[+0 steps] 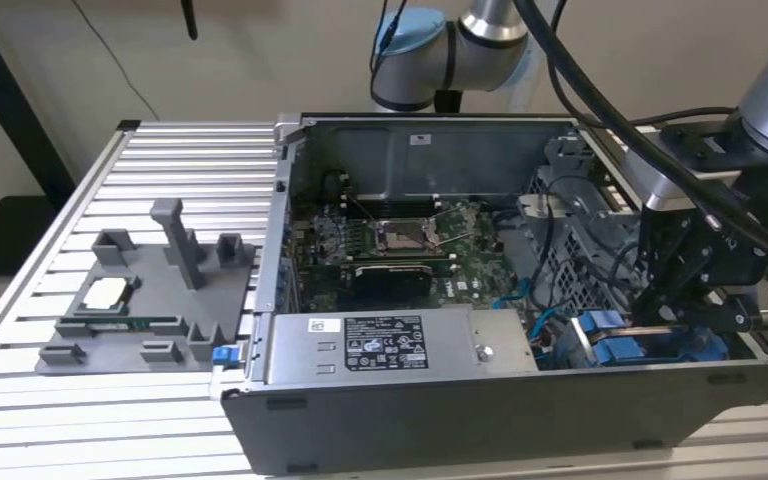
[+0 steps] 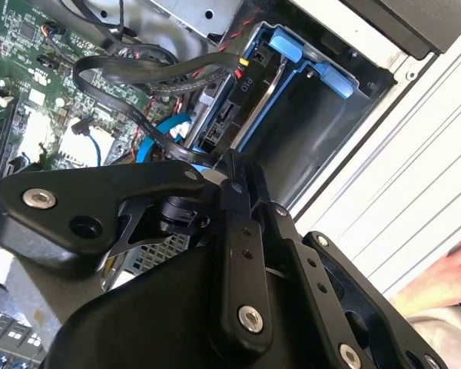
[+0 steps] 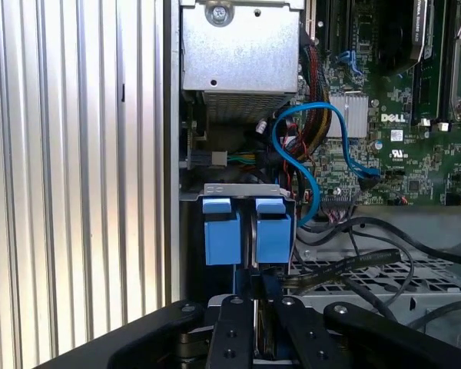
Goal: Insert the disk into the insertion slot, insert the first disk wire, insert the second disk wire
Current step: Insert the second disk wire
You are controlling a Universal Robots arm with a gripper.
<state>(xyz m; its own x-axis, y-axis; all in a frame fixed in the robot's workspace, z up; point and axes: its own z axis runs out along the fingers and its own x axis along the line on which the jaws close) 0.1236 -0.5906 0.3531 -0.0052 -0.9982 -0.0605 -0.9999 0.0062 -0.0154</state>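
Starting at the claw (image 3: 258, 311): parked low inside the computer case (image 1: 491, 415), nose down over the two blue carrier tabs (image 3: 221, 231) at the grey lip of the insertion slot (image 3: 242, 189). Clamped nearly shut. Most likely holding something, can't tell what from these angles.

Just past it, found the disk (image 2: 217, 123) in the second wrist view: standing on edge in its blue frame, down in the bay rather than out on the tabletop (image 1: 37, 420). Explains the low hover, probably there for the connector end. Spotted a black plug (image 2: 243, 81) sitting against the end of that drive, with its black wire (image 2: 138, 68) looping back toward the motherboard (image 1: 398, 240). Looks like wire number one isn't seated yet, but calling that a guess. Couldn't make out either one plugged in.

Further out: a light blue cable (image 3: 274, 138) arcing beside the board, likely slack left to reach the cage. Silver power supply (image 1: 398, 345) next door, along the near wall of the case. Over on the exterior view's left, a grey fixture tray (image 1: 144, 300) on the ribbed tabletop, well apart from the action. Also a person's hand (image 2: 446, 269) outside the case, near it but not touching anything visible.
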